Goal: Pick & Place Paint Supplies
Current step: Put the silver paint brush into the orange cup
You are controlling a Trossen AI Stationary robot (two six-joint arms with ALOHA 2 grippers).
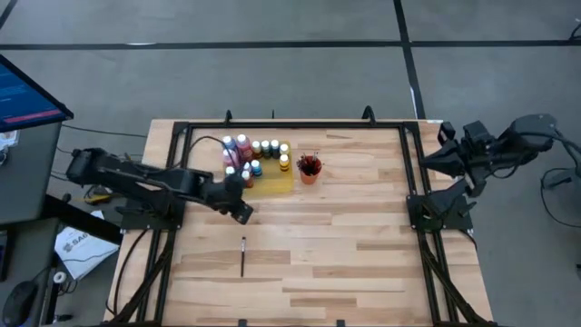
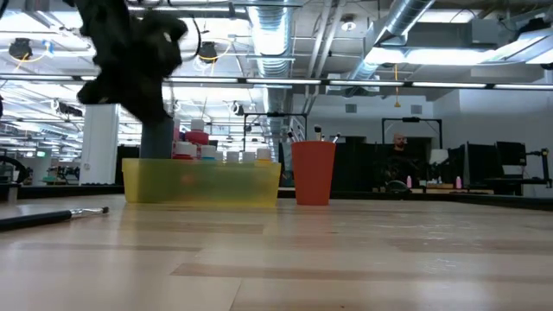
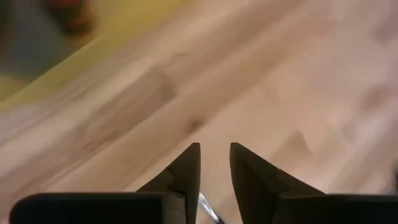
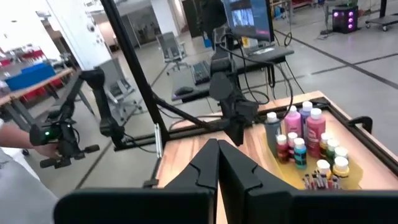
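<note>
Left end effector (image 1: 243, 211) is hanging above the bench (image 1: 345, 245), just beside the yellow bin (image 1: 272, 183), and I am seeing its fingers (image 3: 186, 171) standing slightly apart with nothing between them, over bare wood. One brush (image 1: 243, 256) is lying alone on the bench nearer the front edge, apart from that end effector. Paint bottles (image 1: 254, 156) are standing clustered in the bin, touching one another. Just right of them, the orange-red cup (image 1: 310, 172) is holding more brushes upright. Off the bench's right edge, the right end effector (image 1: 425, 160) is waiting with its fingers (image 4: 239, 171) pressed together, empty.
</note>
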